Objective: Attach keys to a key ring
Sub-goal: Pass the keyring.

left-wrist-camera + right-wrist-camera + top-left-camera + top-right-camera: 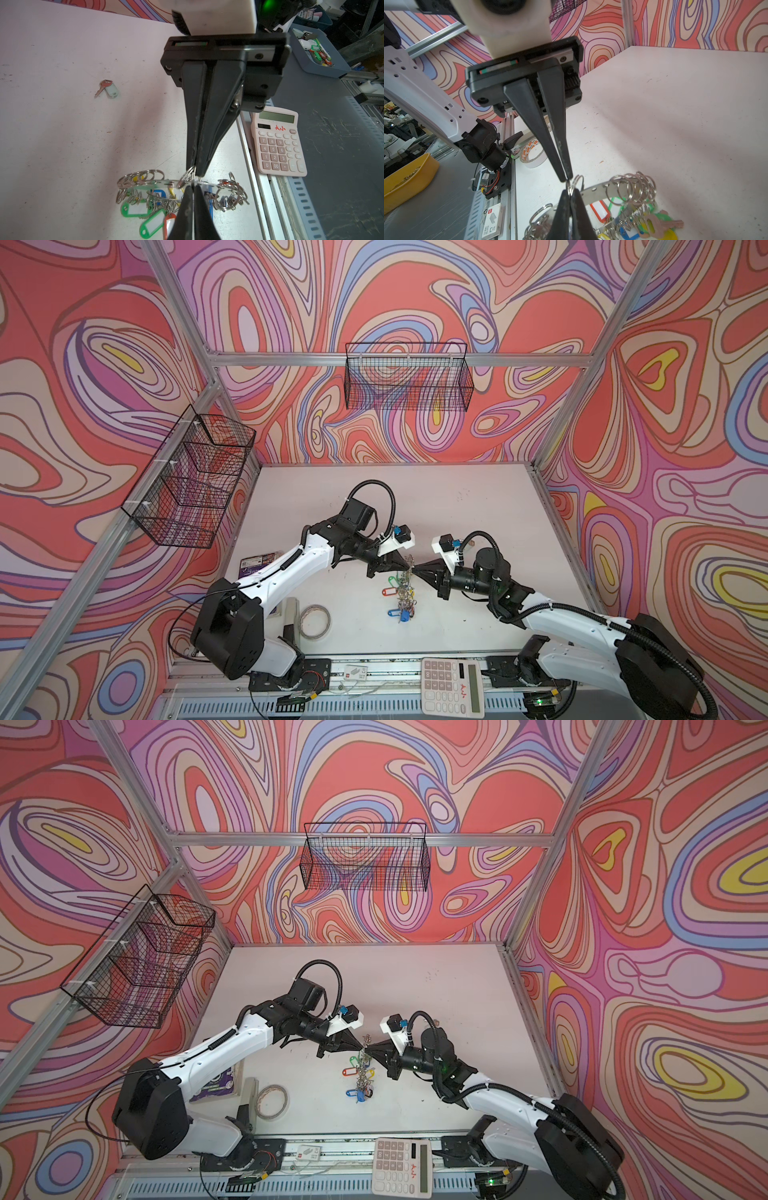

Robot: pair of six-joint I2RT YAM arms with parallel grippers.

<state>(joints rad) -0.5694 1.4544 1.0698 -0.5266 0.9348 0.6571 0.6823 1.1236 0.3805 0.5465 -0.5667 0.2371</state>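
My right tool (571, 192) grips the large flat silver key ring (589, 194). My left tool (192, 187) apparently clenches its small split ring (188, 175). I'd pry gently.

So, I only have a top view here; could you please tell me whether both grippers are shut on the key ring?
Observer: Yes. The wrist views show the left gripper and the right gripper both shut, with their tips meeting at one small split ring on the rim of the key ring.
Operator: Thank you. Is any key lying loose?
Observer: One key with a pale mint tag lies on the table, apart from the ring.
Operator: Are there any spare tags nearby?
Observer: Off the table, past the calculator, a grey bin holds coloured tags.
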